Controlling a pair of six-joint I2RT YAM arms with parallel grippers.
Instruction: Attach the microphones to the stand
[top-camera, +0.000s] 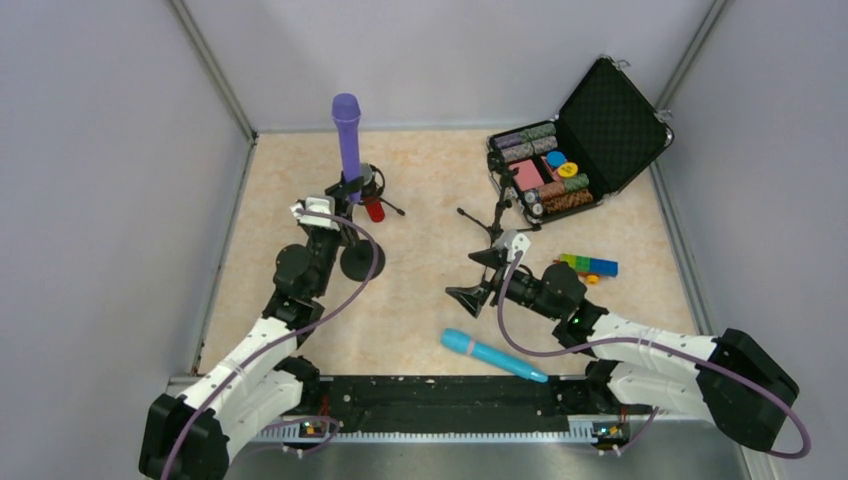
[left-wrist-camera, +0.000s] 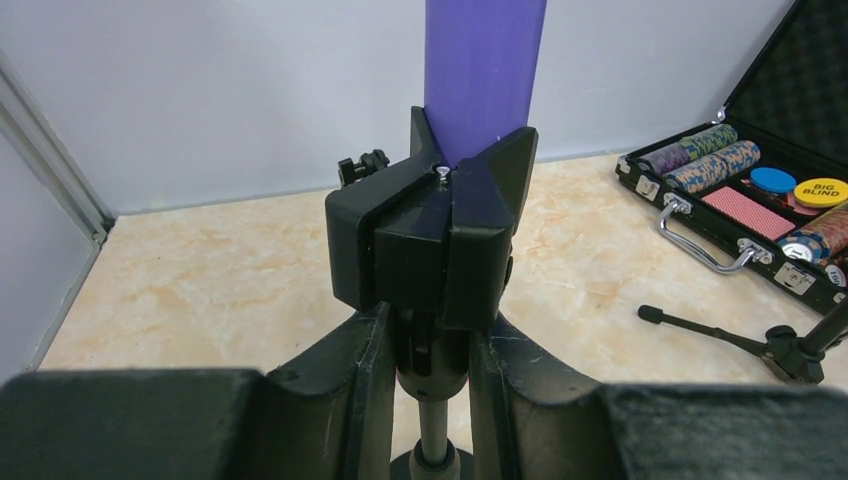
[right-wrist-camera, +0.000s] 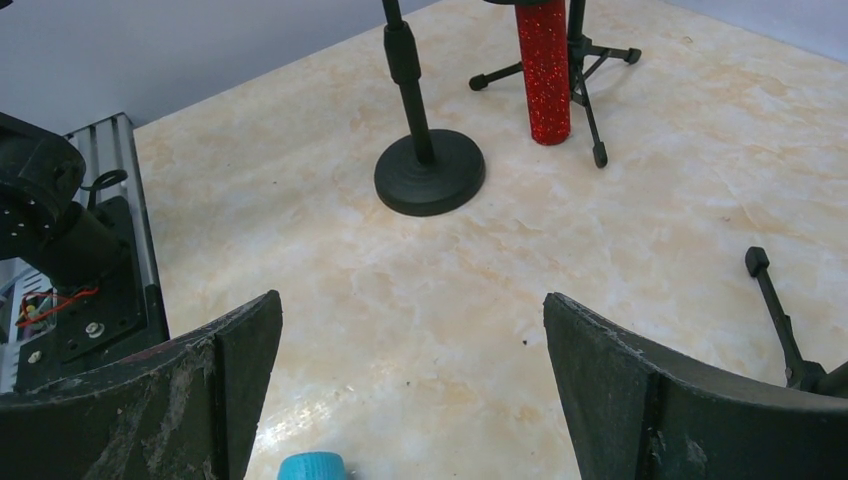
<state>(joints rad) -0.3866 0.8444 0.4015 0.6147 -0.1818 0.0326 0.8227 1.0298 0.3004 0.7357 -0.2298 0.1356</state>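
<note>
The purple microphone (top-camera: 346, 133) (left-wrist-camera: 485, 70) stands upright in the black clip (left-wrist-camera: 440, 230) of a round-based stand (top-camera: 360, 262). My left gripper (top-camera: 340, 212) (left-wrist-camera: 430, 335) is shut on that stand's neck joint just under the clip. The glittery red microphone (top-camera: 374, 208) (right-wrist-camera: 543, 70) hangs in a tripod stand (top-camera: 371, 183). On the table near the front lies the light blue microphone (top-camera: 492, 355), its end showing low in the right wrist view (right-wrist-camera: 312, 466). Above it my right gripper (top-camera: 478, 278) (right-wrist-camera: 412, 320) is open and holds nothing.
An open black case of poker chips (top-camera: 570, 150) (left-wrist-camera: 760, 200) stands at the back right. A second tripod stand (top-camera: 497, 215) (right-wrist-camera: 780, 320) is in front of it. A multicoloured block train (top-camera: 588, 266) lies to the right. Grey walls enclose the table.
</note>
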